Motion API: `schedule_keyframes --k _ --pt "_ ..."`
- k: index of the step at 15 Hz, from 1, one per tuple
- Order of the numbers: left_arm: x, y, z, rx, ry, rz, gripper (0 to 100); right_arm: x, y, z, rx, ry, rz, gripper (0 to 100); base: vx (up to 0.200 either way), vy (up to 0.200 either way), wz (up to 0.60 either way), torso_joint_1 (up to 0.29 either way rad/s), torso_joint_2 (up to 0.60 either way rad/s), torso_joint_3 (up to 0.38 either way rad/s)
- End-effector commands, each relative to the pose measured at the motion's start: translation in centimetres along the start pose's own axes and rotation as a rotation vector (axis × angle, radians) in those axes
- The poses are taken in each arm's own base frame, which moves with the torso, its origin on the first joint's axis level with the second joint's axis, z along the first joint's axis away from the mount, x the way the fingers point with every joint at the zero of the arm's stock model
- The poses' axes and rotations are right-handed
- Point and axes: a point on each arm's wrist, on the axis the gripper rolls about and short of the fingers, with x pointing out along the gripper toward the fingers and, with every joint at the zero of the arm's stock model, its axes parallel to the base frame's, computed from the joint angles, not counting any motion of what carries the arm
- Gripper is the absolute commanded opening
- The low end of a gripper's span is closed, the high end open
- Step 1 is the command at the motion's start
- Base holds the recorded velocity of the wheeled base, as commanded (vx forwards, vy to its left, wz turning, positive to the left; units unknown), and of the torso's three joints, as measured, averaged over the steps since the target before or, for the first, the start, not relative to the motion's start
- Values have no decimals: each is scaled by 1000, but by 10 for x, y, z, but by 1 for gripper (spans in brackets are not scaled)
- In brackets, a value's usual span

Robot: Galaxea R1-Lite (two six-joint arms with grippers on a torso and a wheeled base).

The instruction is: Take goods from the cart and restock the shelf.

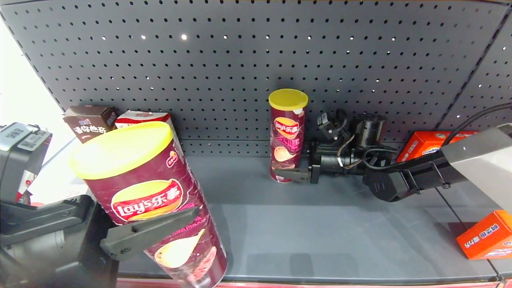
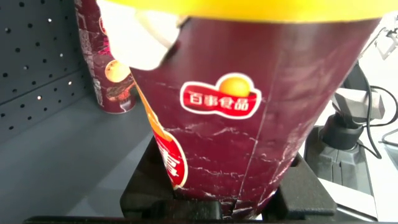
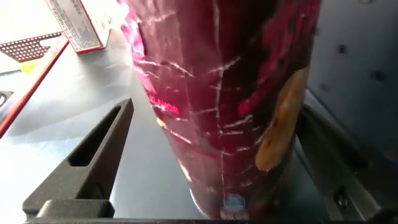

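Head view, left gripper [image 1: 172, 236]: clamped around the middle of the held can [image 1: 148, 192], which tilts above the shelf [image 1: 320, 232] at its front-left edge, likely waiting its turn.
Head view, right gripper [image 1: 290, 175]: at the foot of the standing can [image 1: 287, 132], which is upright at the back by the pegboard [image 1: 280, 48].
Left wrist view, held can [image 2: 249, 124]: wedged between the gripper's sides around its middle, with the standing can [image 2: 106, 62] beyond.
Right wrist view, right gripper [image 3: 217, 174]: jaws apart around the standing can [image 3: 230, 93]. One finger [image 3: 93, 155] is clear of it, so the can seems to rest on the shelf alone.
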Motion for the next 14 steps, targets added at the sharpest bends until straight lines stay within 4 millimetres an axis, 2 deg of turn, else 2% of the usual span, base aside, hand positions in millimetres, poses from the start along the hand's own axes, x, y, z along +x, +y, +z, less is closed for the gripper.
schedule_keyframes --k 1,8,14 --pt "-3 -2 0 3 -3 3 0 7 0 -5 5 2 14 100 0 0 0 0 0 0" --pt "-6 -4 -3 -3 1 12 0 5 11 -3 -4 9 28 100 0 0 0 0 0 0" --pt "-9 -6 -4 -3 1 12 0 7 6 1 -18 0 23 100 0 0 0 0 0 0"
